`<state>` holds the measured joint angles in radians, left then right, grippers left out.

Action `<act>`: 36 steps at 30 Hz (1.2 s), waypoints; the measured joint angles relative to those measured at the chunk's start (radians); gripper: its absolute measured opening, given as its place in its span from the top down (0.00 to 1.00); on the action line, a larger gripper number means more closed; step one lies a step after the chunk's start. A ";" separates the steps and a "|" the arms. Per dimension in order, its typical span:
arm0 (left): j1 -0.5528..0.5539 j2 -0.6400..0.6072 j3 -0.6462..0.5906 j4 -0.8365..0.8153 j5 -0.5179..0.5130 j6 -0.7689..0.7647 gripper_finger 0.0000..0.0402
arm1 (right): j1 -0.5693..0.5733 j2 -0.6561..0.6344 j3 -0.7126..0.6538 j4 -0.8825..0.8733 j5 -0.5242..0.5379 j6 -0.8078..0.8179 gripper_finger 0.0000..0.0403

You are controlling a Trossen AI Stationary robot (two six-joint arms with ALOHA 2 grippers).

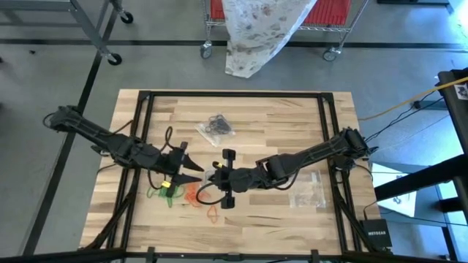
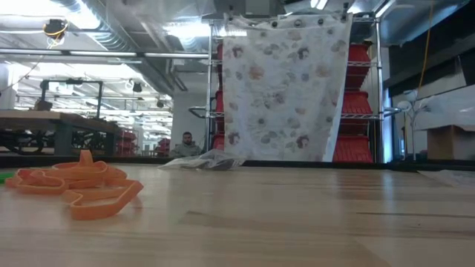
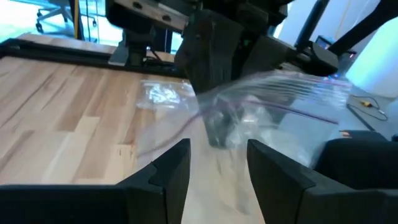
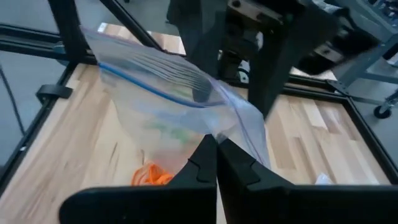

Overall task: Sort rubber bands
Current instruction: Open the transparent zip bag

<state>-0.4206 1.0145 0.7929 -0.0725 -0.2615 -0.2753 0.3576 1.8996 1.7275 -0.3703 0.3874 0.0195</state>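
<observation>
Lower left of the overhead frame, green and orange rubber bands (image 1: 179,194) lie loose on the wooden table (image 1: 292,117). Just above them the left gripper (image 1: 191,166) holds its fingers apart. Facing it at centre, the right gripper (image 1: 212,176) is pinched together on a clear bag (image 4: 168,93) (hard to make out from above). Upper centre, another bag (image 1: 215,128) holds black bands; a third bag (image 1: 307,191) lies right. Beyond, a floral cloth (image 2: 286,89) drapes a rack.
</observation>
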 joint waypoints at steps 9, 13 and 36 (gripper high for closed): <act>0.026 0.017 0.000 0.059 0.026 0.015 0.63 | 0.000 0.000 0.000 0.001 -0.014 -0.022 1.00; 0.034 0.017 0.000 0.057 0.049 0.010 0.69 | 0.000 0.000 0.000 0.002 -0.015 -0.025 1.00; 0.090 0.026 0.002 -0.156 -0.213 0.011 1.00 | 0.018 0.030 -0.058 0.053 -0.101 0.167 1.00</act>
<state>-0.3310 1.0401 0.7944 -0.2290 -0.4744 -0.2647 0.3756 1.9292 1.6698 -0.3171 0.2866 0.1862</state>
